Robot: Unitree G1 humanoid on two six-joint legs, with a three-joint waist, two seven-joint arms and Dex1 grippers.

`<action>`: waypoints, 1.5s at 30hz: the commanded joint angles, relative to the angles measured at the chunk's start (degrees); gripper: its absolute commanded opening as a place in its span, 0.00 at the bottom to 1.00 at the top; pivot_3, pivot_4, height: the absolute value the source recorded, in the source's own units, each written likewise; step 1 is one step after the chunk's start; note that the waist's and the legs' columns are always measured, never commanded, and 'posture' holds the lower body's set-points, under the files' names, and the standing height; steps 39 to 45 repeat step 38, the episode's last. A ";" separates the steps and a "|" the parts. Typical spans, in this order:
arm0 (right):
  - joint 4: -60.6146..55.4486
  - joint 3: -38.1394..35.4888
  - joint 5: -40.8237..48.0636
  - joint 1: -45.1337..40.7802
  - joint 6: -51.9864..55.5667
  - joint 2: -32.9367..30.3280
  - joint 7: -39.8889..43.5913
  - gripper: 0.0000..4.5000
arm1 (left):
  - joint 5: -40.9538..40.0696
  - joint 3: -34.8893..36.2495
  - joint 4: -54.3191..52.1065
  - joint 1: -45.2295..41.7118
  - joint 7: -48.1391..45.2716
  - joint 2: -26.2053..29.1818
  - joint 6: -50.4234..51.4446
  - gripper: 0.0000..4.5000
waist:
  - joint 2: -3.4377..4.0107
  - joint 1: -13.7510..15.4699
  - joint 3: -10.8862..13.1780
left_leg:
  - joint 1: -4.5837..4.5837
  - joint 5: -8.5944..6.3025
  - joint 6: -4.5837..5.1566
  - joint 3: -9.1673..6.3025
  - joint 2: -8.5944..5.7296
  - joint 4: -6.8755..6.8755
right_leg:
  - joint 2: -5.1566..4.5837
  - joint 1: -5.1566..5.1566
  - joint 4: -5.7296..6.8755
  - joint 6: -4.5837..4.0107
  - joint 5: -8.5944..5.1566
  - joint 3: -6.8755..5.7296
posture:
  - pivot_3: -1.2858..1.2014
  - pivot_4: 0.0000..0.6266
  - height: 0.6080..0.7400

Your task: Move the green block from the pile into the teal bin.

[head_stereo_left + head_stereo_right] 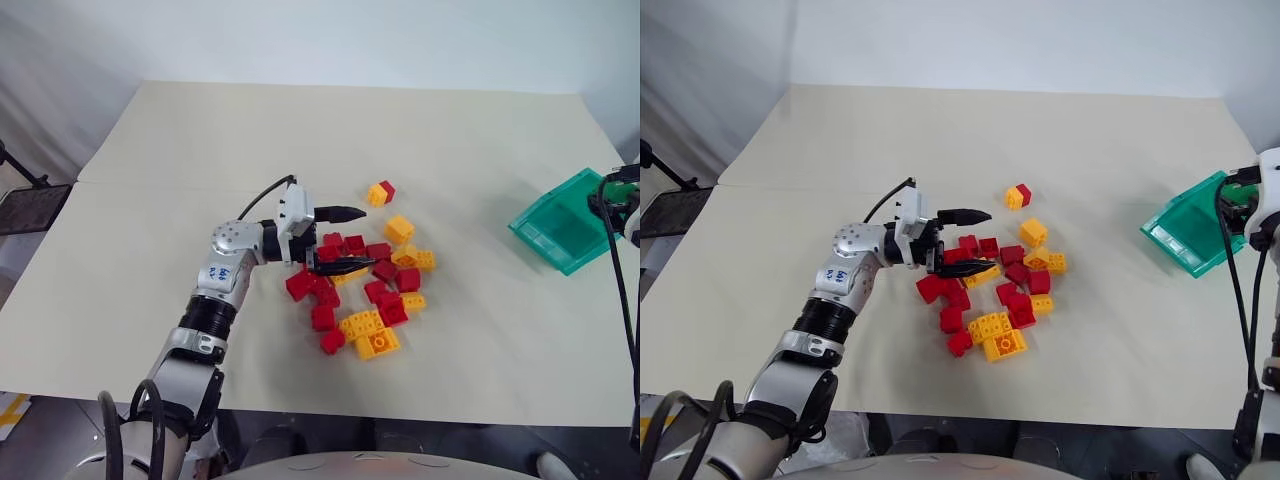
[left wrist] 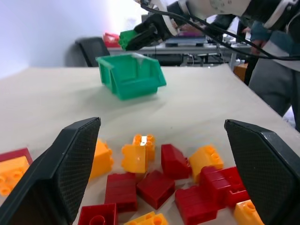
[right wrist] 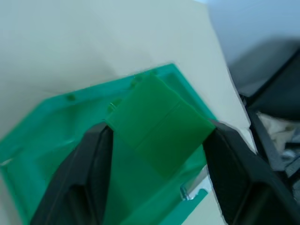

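My right gripper is shut on the green block and holds it just above the teal bin. The left wrist view shows that block in the black fingers over the bin. The bin sits near the table's right edge. The pile of red and yellow bricks lies at mid-table. My left gripper hovers open at the pile's left side, pointing right, with nothing between its fingers.
A joined yellow and red brick pair lies apart, just behind the pile. A dark stand is off the table's left edge. A person stands beyond the table's right side. The cream table stretches wide behind the pile.
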 commanded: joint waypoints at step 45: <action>-19.84 2.65 15.68 24.07 -21.42 -3.61 50.05 0.99 | -12.92 24.76 -24.32 32.69 -2.72 28.54 14.62 1.00 | 0.04 1.66 0.03 | -0.02 0.00 0.03 -0.58 -0.08 0.24 | -0.08 0.12 -0.10 0.10 0.18 0.05 | 0.52 0.24 1.00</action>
